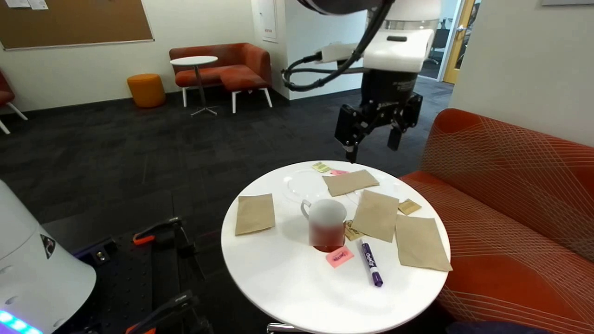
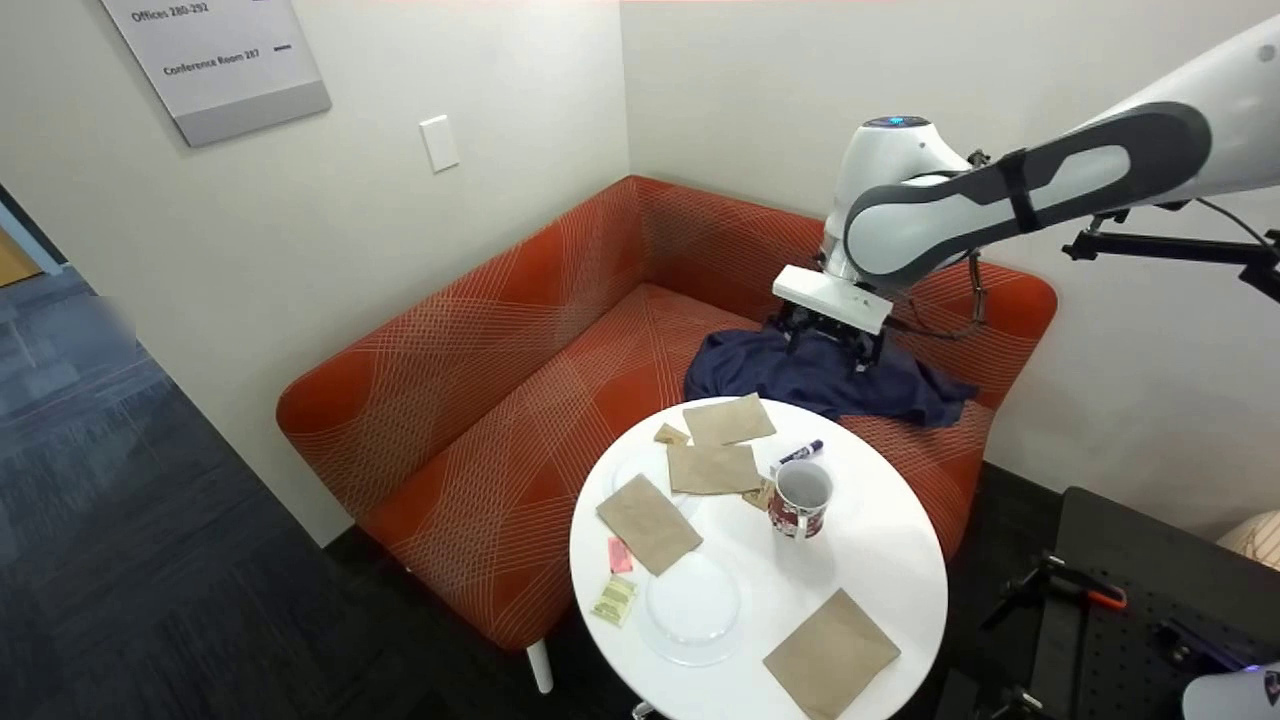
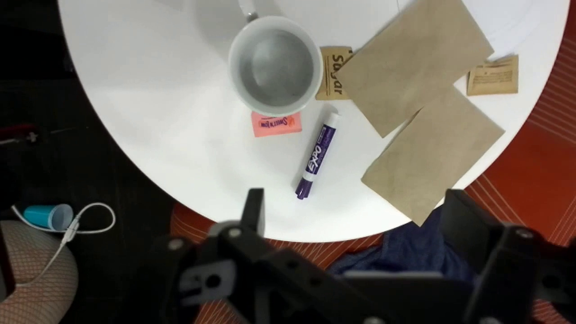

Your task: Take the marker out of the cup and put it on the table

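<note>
My Robotiq gripper (image 3: 356, 212) gapes wide, empty! Expo marker (image 3: 317, 155) on the table (image 3: 166, 121) beside the mug (image 3: 275, 67), presumably as asked.

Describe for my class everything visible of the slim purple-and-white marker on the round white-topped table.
The slim purple-and-white marker looks plastic: dark purple barrel with white EXPO lettering, one white end, a white band, and a purple cap-like end. It lies on its side on the round white-topped table, outside the handled red-and-white mug, its white end nearer the mug and its purple end towards the table's edge. Only the tabletop appears to touch it.
</note>
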Controlling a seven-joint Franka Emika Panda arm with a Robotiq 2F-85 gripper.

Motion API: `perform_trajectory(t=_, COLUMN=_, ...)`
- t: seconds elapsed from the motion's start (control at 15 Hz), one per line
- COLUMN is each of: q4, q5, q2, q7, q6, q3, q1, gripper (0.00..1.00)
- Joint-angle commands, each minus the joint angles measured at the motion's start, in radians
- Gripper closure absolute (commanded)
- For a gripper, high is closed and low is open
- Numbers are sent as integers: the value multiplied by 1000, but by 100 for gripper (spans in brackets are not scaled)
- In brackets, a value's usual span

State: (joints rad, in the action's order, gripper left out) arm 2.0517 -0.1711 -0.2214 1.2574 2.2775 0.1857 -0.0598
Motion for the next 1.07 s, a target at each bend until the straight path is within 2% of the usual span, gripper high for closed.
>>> perform_trajectory(t=0.0, q4=92, q5=-24, q2=151, q7=-163, q6=-93, q3=-32, q1=-20, gripper=0)
perform_trajectory(t=0.27, q4=92, q5=-72, q2=209, q7=-354, q6=-226, q3=-53, q1=-19, gripper=0)
perform_trajectory(t=0.53, q4=73, q5=-94, q2=214, q7=-461, q6=-316, q3=-66, q1=-15, gripper=0)
perform_trajectory(t=0.6, q4=67, q5=-73, q2=195, q7=-410, q6=-279, q3=-64, q1=-17, gripper=0)
perform_trajectory(t=1.0, q4=67, q5=-72, q2=191, q7=-413, q6=-282, q3=-66, q1=-18, gripper=0)
